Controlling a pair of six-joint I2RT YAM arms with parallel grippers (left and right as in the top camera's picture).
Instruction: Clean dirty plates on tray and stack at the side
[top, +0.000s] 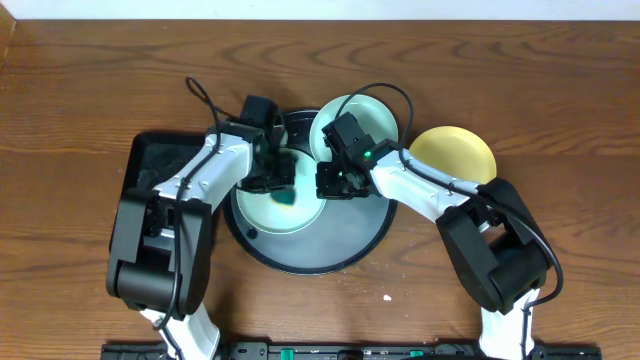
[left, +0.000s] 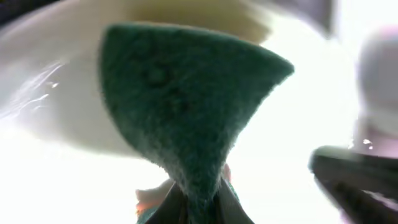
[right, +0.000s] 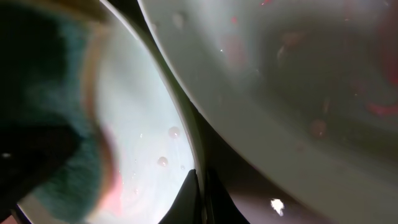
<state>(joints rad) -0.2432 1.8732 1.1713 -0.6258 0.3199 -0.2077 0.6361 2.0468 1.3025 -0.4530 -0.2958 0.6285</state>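
The round black tray (top: 335, 255) holds a mint plate (top: 262, 215) on its left side. My left gripper (top: 277, 180) is shut on a green sponge (top: 286, 195) that presses on this plate; the sponge fills the left wrist view (left: 186, 106) above the jaws (left: 196, 208). My right gripper (top: 332, 185) is shut on that plate's right rim, and its closed fingers (right: 200, 193) show in the right wrist view. A second mint plate (top: 378, 112) with reddish smears (right: 280, 74) lies at the tray's far edge. A pale yellow plate (top: 455, 152) sits on the table to the right.
A black rectangular sponge tray (top: 140, 165) stands to the left of the round tray, under my left arm. The wooden table (top: 560, 100) extends around both. A small white speck (top: 387, 297) lies near the front.
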